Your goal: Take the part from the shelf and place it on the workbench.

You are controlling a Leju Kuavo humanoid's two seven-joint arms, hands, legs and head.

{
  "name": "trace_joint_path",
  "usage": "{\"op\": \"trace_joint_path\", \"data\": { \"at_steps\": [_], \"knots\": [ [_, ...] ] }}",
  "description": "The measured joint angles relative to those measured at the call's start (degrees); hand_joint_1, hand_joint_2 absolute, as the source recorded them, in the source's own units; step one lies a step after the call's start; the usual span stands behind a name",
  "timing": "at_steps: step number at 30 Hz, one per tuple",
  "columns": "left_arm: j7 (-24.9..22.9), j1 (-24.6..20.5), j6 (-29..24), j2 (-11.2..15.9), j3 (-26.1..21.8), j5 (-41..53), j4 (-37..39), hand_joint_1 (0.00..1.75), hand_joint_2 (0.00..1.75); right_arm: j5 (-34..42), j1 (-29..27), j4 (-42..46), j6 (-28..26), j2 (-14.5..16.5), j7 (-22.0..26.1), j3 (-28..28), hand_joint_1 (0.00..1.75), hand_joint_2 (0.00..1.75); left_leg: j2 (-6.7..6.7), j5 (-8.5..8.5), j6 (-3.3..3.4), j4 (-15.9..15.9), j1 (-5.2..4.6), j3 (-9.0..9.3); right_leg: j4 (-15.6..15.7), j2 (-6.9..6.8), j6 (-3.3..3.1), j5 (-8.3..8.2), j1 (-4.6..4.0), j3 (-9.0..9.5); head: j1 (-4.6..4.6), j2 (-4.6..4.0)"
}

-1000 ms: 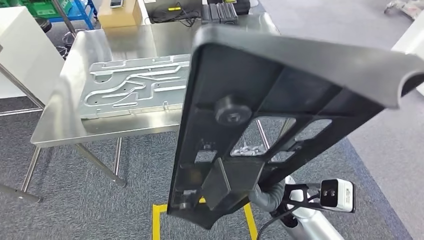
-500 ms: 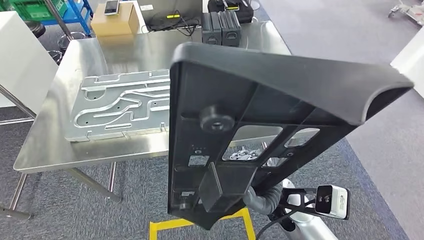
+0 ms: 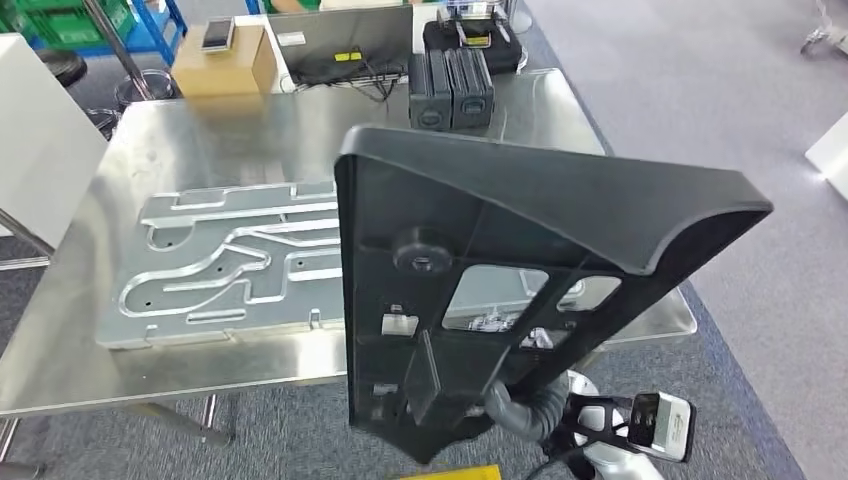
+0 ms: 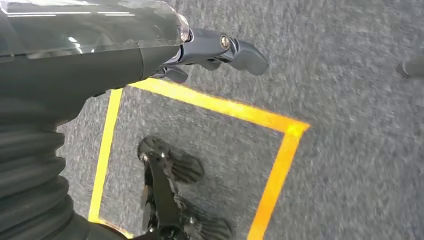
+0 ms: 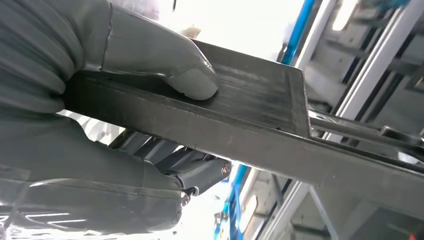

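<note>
Part (image 3: 520, 270) clamped in right hand (image 5: 125, 125), above workbench (image 3: 250, 130).

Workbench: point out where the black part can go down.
The workbench is bare between the grooved metal plate and the two black boxes and cardboard box at the far edge. The plate covers the near left. The black part, held by the right hand, hides the near right.

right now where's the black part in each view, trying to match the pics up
Head view: the black part stands upright in the middle foreground, in front of the steel workbench.
Left wrist view: not in it; the left hand hangs over carpet and yellow floor tape.
Right wrist view: it crosses the picture as a dark edge, gripped by the right hand.
Shared landmark: the right hand, at the part's lower edge in head view.
</note>
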State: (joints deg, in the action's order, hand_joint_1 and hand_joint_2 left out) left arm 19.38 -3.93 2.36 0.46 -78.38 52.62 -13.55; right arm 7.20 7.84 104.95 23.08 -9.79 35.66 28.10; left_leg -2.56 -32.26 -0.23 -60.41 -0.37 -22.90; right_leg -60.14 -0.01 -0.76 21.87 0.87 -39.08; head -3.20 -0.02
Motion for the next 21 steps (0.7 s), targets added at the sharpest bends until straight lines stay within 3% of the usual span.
{"op": "trace_joint_path", "data": {
  "at_steps": [2, 3, 4, 6, 7, 8, 10, 11, 12, 16, 17, 19, 20, 21],
  "knots": [
    [-0.43, -0.26, -0.35, -0.11, -0.07, -0.56, 0.0, 0.0, 1.75, -1.71, 0.05, -0.02, -1.64, 0.33, -0.22, -0.37, 1.75, 1.75, 1.02, 1.02, -0.66, -6.82, 0.17, -4.43, 0.9, -0.11, -0.58, 0.87, 0.1, 1.56, -0.01, 0.0],
    [-0.55, -0.3, -0.62, -0.22, -0.13, -0.87, 0.0, 0.0, 1.75, -2.98, 0.11, -0.19, -2.83, 0.47, -0.48, -0.67, 1.75, 1.75, 1.48, -0.14, -1.04, -9.96, 0.28, -6.97, 1.25, -0.15, -0.74, 1.42, 0.1, 2.36, -0.01, 0.0],
    [-0.58, -0.26, -0.9, -0.33, -0.2, -1.21, 0.0, 0.0, 1.75, -4.66, 0.27, -0.49, -4.51, 0.61, -0.92, -1.01, 1.75, 1.75, 1.72, -2.53, -1.37, -12.09, 0.41, -9.25, 1.51, -0.17, -0.8, 2.04, 0.1, 3.19, -0.01, 0.0],
    [-0.27, -0.09, -1.42, -0.58, -0.42, -1.85, 0.0, 0.0, 1.75, -10.15, 0.97, -1.89, -9.88, 0.89, -2.31, -1.91, 1.75, 1.75, 1.91, -7.0, -1.54, -12.49, 0.66, -12.13, 1.73, -0.14, -0.8, 3.42, 0.11, 5.01, -0.01, 0.0],
    [0.04, 0.0, -1.6, -0.73, -0.55, -2.06, 0.0, 0.0, 1.75, -13.89, 1.47, -2.95, -13.47, 1.02, -3.27, -2.38, 1.75, 1.75, 1.99, -7.07, -1.43, -10.75, 0.75, -12.75, 1.74, -0.14, -0.73, 4.15, 0.12, 6.0, -0.01, 0.0],
    [0.4, 0.1, -1.73, -0.87, -0.68, -2.17, 0.0, 0.0, 1.75, -18.91, 2.11, -4.23, -17.82, 1.19, -4.51, -2.8, 1.75, 1.75, 2.12, -4.91, -1.24, -7.85, 0.81, -12.9, 1.73, -0.17, -0.63, 4.89, 0.11, 6.99, -0.01, 0.0],
    [1.06, 0.37, -1.9, -1.21, -0.96, -2.2, 0.0, 0.0, 1.75, -30.46, 3.83, -7.21, -26.79, 1.73, -7.56, -3.22, 1.75, 1.75, 2.64, 3.36, -0.75, -1.25, 0.76, -12.92, 1.67, -0.15, -0.29, 6.14, 0.02, 8.37, 0.0, 0.0],
    [1.3, 0.47, -1.93, -1.35, -1.11, -2.13, 0.01, 0.0, 1.75, -36.56, 4.87, -8.71, -31.07, 2.1, -9.32, -3.24, 1.75, 1.75, 2.83, 6.61, -0.47, 0.78, 0.61, -12.92, 1.59, -0.08, -0.01, 6.58, -0.05, 8.65, 0.01, 0.0],
    [1.46, 0.54, -1.96, -1.5, -1.23, -1.96, 0.01, 0.0, 1.75, -42.35, 6.02, -10.05, -34.73, 2.5, -11.31, -3.17, 1.75, 1.75, 2.96, 8.49, -0.17, 1.7, 0.44, -13.0, 1.6, 0.01, 0.33, 6.88, -0.12, 8.77, 0.0, 0.0],
    [1.72, -0.04, -1.49, -1.74, -1.34, -0.86, 0.04, 0.0, 1.75, -66.45, 11.79, -15.91, -44.44, 4.01, -22.47, -2.17, 1.75, 1.75, 2.71, 8.87, 1.06, 2.74, 0.59, -11.72, 0.84, 0.05, 1.69, 8.38, -0.18, 9.3, 0.01, 0.0],
    [1.73, -0.31, -1.32, -1.76, -1.33, -0.6, 0.04, 0.0, 1.75, -71.67, 13.21, -17.66, -45.71, 4.19, -25.07, -1.82, 1.75, 1.75, 2.58, 8.88, 1.39, 3.11, 0.7, -11.36, -1.39, 0.03, 1.9, 9.61, -0.19, 8.36, 0.02, 0.0],
    [1.69, -0.58, -1.09, -1.79, -1.31, -0.11, 0.04, 0.0, 1.75, -80.79, 15.61, -21.21, -47.46, 4.41, -29.58, -1.08, 1.75, 1.75, 2.28, 8.73, 1.88, 3.26, 0.48, -11.15, -8.95, 0.02, 2.08, 12.79, -0.18, 4.24, 0.02, 0.0],
    [1.67, -0.58, -1.01, -1.79, -1.29, 0.09, 0.04, 0.0, 1.75, -84.49, 16.61, -22.87, -47.93, 4.53, -31.29, -0.64, 1.75, 1.75, 2.14, 8.67, 2.01, 3.26, 0.34, -11.12, -12.34, 0.02, 2.07, 13.74, -0.2, 2.15, 0.02, 0.0],
    [1.64, -0.53, -0.95, -1.8, -1.25, 0.3, 0.04, 0.0, 1.75, -87.37, 17.54, -24.55, -48.11, 4.66, -32.61, -0.2, 1.75, 1.75, 1.99, 8.63, 2.12, 3.26, 0.15, -11.08, -14.03, 0.01, 1.93, 13.65, -0.31, 0.85, 0.01, 0.0]
  ]
}}
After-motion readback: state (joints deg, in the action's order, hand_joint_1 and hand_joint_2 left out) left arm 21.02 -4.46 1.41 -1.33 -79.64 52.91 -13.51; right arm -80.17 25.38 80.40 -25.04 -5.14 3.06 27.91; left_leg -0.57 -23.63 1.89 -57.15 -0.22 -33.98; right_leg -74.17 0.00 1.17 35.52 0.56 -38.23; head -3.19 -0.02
